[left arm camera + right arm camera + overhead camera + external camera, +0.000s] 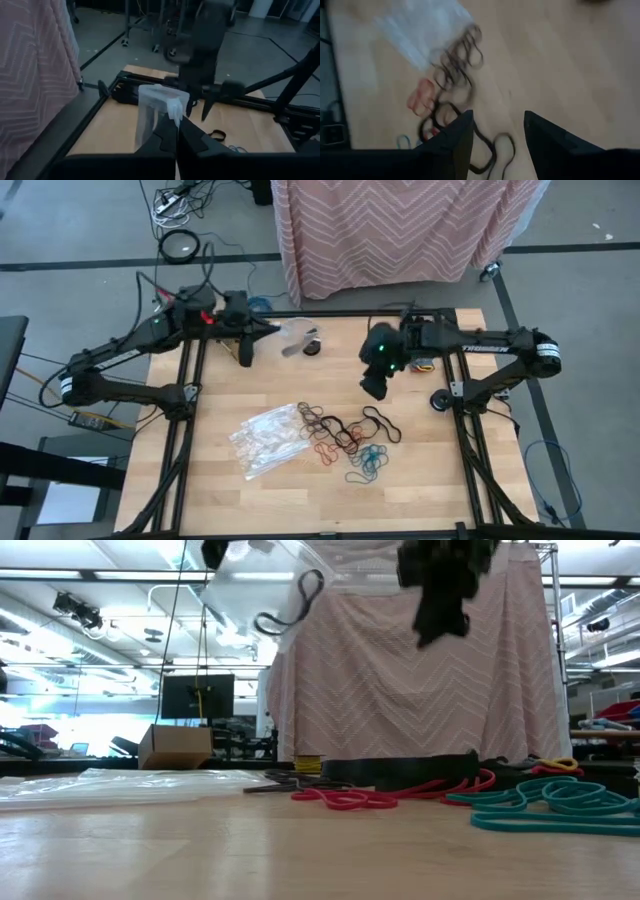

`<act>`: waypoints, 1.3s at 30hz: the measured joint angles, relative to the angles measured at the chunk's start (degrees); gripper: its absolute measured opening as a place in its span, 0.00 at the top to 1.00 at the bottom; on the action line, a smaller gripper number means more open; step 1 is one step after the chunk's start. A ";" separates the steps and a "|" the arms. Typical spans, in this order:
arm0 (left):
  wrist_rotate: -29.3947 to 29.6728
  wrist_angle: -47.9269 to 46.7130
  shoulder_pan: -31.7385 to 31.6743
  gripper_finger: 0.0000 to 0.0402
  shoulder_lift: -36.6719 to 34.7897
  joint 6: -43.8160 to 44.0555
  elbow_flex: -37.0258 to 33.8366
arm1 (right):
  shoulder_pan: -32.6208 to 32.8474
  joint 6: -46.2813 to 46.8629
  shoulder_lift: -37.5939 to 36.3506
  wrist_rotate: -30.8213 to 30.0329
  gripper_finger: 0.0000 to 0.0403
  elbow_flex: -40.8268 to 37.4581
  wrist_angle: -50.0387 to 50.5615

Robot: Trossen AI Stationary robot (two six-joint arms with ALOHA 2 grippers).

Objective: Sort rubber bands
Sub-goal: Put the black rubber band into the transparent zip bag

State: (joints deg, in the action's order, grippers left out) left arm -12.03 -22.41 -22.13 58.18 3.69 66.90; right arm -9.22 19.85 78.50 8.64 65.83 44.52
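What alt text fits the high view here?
Seen from above, two dark arms reach over a wooden table: the left claw holds up a clear plastic bag with a black band inside, while the open right claw hangs above a pile of black, red and teal rubber bands. More clear bags lie beside the pile.

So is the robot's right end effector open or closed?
Open. The right end effector shows wood and a loop of dark band between its two dark fingers, with nothing held, above the rubber bands.

Robotics lab, open ceiling with strip lights [120, 585], monitor [197, 696], cables on grey floor [180, 200]
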 joint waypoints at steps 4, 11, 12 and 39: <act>0.15 -0.67 0.00 1.00 -0.18 1.01 0.00 | 0.38 5.45 0.11 -0.07 0.59 -9.73 -6.12; 0.13 -3.10 0.00 1.00 0.57 0.82 -0.05 | 0.55 13.52 0.11 1.64 0.60 -23.61 -17.18; 0.13 -2.91 0.00 1.00 0.73 0.81 -0.02 | 0.55 14.74 0.11 2.39 0.60 -24.96 -18.73; -0.47 -1.07 0.68 1.00 7.51 1.04 -0.05 | 5.53 35.81 -0.53 -13.82 1.00 -36.13 -41.03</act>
State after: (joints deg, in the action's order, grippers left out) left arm -12.50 -23.48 -21.45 65.68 4.73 66.85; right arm -3.69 55.66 77.97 -5.17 29.70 3.49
